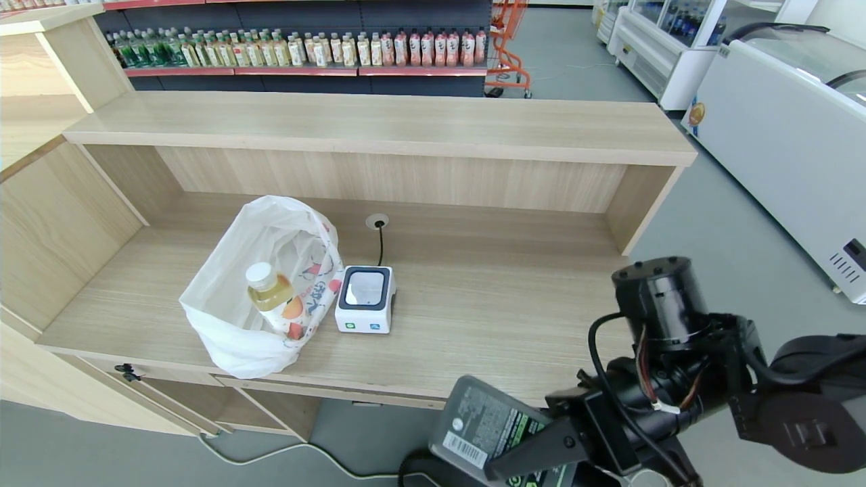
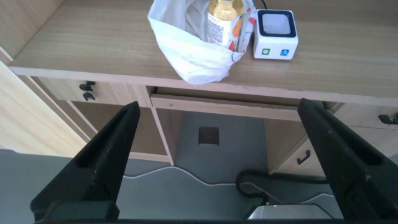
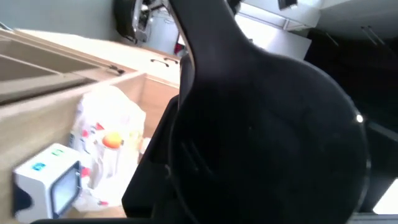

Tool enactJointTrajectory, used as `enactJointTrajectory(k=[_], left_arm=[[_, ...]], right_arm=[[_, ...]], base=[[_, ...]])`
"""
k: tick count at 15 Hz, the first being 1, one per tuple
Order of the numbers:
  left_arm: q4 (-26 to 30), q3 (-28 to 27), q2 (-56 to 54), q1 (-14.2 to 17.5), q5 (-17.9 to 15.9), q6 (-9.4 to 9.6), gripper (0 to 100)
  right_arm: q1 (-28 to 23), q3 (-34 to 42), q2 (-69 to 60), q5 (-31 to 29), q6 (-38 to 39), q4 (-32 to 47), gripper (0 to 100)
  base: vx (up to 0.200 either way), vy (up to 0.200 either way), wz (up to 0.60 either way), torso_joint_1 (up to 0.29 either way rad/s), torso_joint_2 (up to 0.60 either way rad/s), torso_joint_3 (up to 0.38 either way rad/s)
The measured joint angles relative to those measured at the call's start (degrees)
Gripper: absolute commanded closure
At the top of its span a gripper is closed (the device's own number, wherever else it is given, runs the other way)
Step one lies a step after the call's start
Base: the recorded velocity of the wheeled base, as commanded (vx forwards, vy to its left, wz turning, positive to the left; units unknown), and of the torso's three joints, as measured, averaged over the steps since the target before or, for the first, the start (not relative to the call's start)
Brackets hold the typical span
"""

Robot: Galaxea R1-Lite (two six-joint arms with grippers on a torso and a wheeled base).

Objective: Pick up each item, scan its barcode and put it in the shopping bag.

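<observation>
Light wooden table [image 1: 473, 291] across the view. On its left part, white crumpled plastic shopping bag [image 1: 223, 325], mouth open. Off the front edge, dark grey flat pouch with barcode label [image 1: 477, 419], clamped in the right end effector [image 1: 524, 452]. Low before the table, left end effector [image 2: 217, 168], spread wide, empty. Just beside the bag, white cube-shaped scanner [image 1: 365, 301]. Inside the bag, yellowish white-capped bottle [image 1: 270, 294].

White plastic shopping bag [image 1: 226, 331] stands open on the counter [image 1: 507, 304], and a white-capped tea bottle [image 1: 272, 296] is upright inside. White cube scanner [image 1: 365, 299] sits just beside it, window up. Grey flat packet [image 1: 482, 425], barcode label showing, is pinched in the right gripper [image 1: 541, 448] off the counter's near edge.
</observation>
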Motion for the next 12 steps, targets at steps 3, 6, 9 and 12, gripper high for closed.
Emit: enactJointTrajectory(k=[3, 6, 9, 12], left_arm=[[0.02, 0.00, 0.00, 0.00, 0.00, 0.00, 0], [0.00, 0.00, 0.00, 0.00, 0.00, -0.02, 0], [0.00, 0.00, 0.00, 0.00, 0.00, 0.00, 0], [0.00, 0.00, 0.00, -0.02, 0.00, 0.00, 0]], right_arm=[[-1.13, -4.71, -6.25, -8.44, 18.86, 0.44, 100], [-6.64, -3.74, -14.06, -15.30, 34.87, 5.14, 100], [-11.75, -3.39, -21.28, -16.26, 64.68, 17.92, 100], [-13.98, -5.34, -26.14, -16.80, 108.12, 20.71, 100]], base=[[0.000, 0.000, 0.00, 0.000, 0.00, 0.000], [0.000, 0.000, 0.00, 0.000, 0.00, 0.000], [0.000, 0.000, 0.00, 0.000, 0.00, 0.000], [0.000, 0.000, 0.00, 0.000, 0.00, 0.000]])
